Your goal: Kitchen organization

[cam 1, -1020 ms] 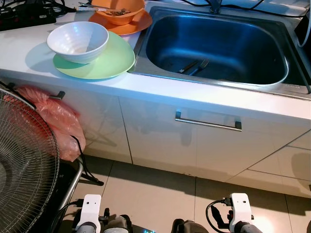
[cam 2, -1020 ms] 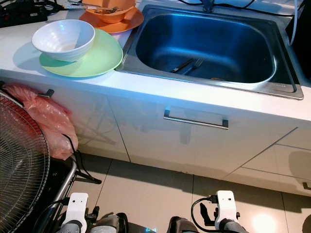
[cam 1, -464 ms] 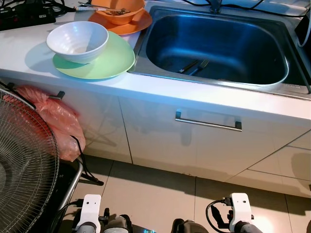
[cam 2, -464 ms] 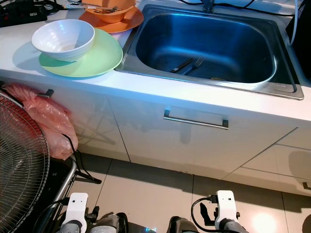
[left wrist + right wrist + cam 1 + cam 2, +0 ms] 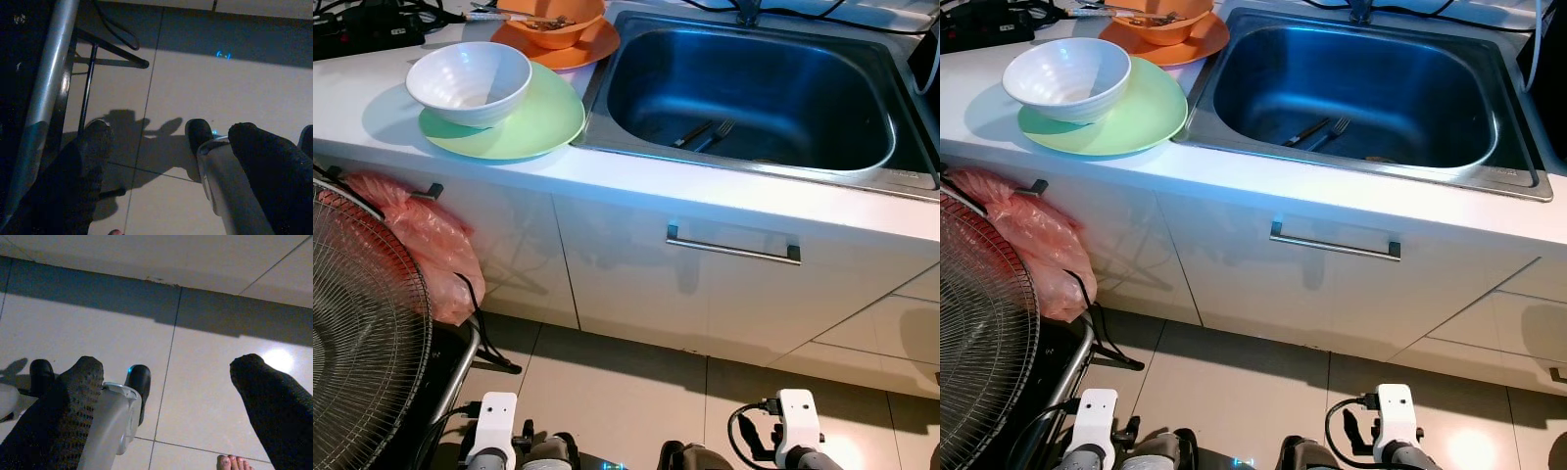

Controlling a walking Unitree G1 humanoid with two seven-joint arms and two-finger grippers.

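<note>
White bowl (image 5: pixel 470 82) sits on green plate (image 5: pixel 533 125) on the surface (image 5: pixel 636 181), left of sink (image 5: pixel 749 93) holding a fork (image 5: pixel 715 134). Left end effector (image 5: pixel 168 161) and right end effector (image 5: pixel 166 396) hang near the floor (image 5: pixel 205 347), well below, fingers spread, empty.

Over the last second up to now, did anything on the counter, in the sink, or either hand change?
Nothing visibly changed. The white bowl sits on the green plate, the orange bowl on its orange plate, and the fork lies in the sink. The left hand and right hand hang open over the floor tiles, holding nothing.
</note>
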